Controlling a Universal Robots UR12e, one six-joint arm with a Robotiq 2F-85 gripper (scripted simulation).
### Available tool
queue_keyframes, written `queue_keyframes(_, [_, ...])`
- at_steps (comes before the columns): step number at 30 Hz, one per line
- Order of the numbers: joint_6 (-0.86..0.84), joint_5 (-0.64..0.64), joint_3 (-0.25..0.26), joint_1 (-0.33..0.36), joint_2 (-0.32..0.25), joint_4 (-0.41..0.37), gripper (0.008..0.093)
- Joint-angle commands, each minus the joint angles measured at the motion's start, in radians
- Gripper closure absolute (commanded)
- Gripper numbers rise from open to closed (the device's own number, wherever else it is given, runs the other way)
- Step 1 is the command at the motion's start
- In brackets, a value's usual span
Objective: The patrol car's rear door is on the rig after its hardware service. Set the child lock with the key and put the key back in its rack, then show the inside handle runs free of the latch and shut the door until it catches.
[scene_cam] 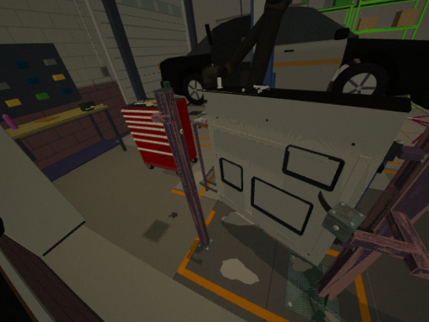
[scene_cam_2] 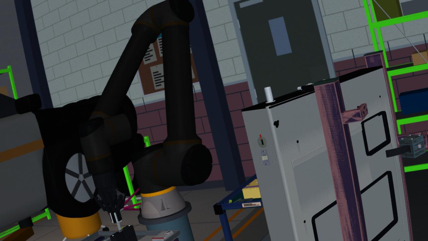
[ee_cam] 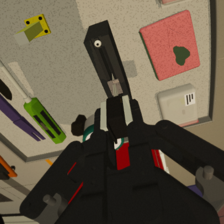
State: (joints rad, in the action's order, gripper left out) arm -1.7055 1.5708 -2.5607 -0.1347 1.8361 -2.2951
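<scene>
The key [ee_cam: 116, 116] is mostly hidden between my fingers; only its dark head shows, with its pale blade [ee_cam: 114, 87] reaching down into the black rack [ee_cam: 106, 59] on the tool tray. My gripper [ee_cam: 117, 111] is closed with its fingers clamped on the key's head, low beside the robot base [scene_cam_2: 115, 218]. The grey rear door [scene_cam_2: 323, 168] stands open on its purple rig, well to the right. On the door's edge face sit the round child lock [scene_cam_2: 262, 141] with a red pointer and a pale latch plate [scene_cam_2: 264, 158] below it. The door's inside handle is visible, a dark lever on a grey metal housing.
A black-and-white patrol car [scene_cam: 301, 50] stands behind the door. On the tray around the rack lie a green screwdriver [ee_cam: 44, 120], a red pad [ee_cam: 169, 44], a white box [ee_cam: 178, 104] and a yellow bracket [ee_cam: 33, 27]. A red tool cabinet [scene_cam: 159, 132] and a purple rig post [scene_cam: 182, 167] stand nearby.
</scene>
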Motion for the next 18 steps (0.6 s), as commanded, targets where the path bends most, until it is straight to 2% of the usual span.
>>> queue_keyframes(1, [0.000,0.000,0.001,0.000,0.001,0.001,0.0934])
queue_keyframes(18, [0.000,0.000,0.015,0.000,0.025,0.039,0.0934])
